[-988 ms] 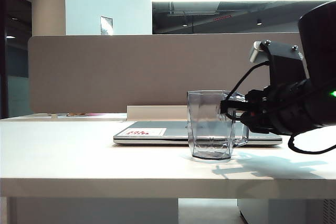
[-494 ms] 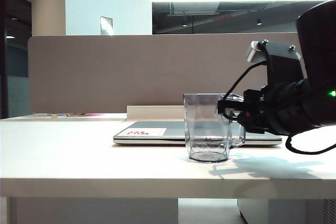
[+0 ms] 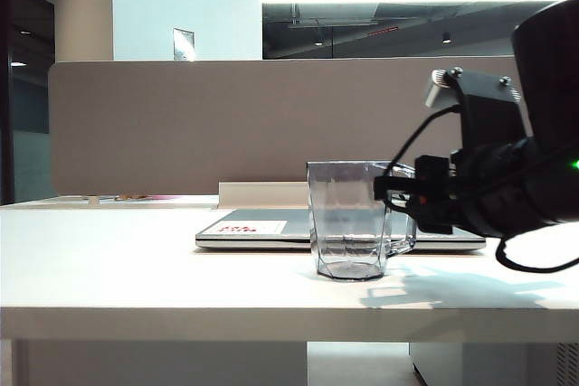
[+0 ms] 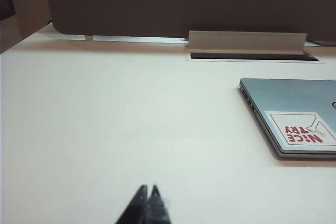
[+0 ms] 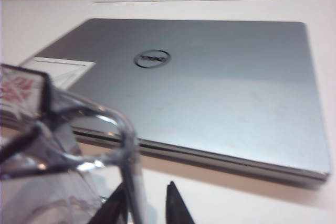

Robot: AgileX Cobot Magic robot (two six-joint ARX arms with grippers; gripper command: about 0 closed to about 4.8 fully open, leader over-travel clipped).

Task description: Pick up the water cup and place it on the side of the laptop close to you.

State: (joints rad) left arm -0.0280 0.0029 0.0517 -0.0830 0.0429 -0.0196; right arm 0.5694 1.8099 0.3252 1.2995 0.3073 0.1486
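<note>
- The water cup [image 3: 348, 221] is stood upright on the white table [image 3: 136, 259], on the camera-side edge of the laptop [image 3: 271, 228] in the exterior view, partly overlapping that edge in the line of sight.
- The cup is clear, grey-tinted and faceted, with a thick base and an angular side handle [image 5: 128, 156].
- The right gripper [image 5: 147, 205] is positioned at the cup handle; the 2 dark fingertips are seen on either side of the handle bar with a gap between them, so the jaws are parted. Whether either fingertip touches the handle cannot be told.
- In the exterior view the right arm [image 3: 507, 187] is seen entering from the right, with black cabling looped beside the cup.
- The left gripper [image 4: 147, 203] is held low over bare table, well apart from the laptop; its 2 dark tips are pressed together with nothing between them.
- The laptop is thin, flat and silver-grey, closed, with a round lid logo [image 5: 151, 57] and a white-and-red sticker [image 4: 300, 128] at 1 corner.
- A beige partition panel [image 3: 226, 124] is stood behind the table, and a pale cable tray flap [image 4: 247, 42] is raised just behind the laptop.
</note>
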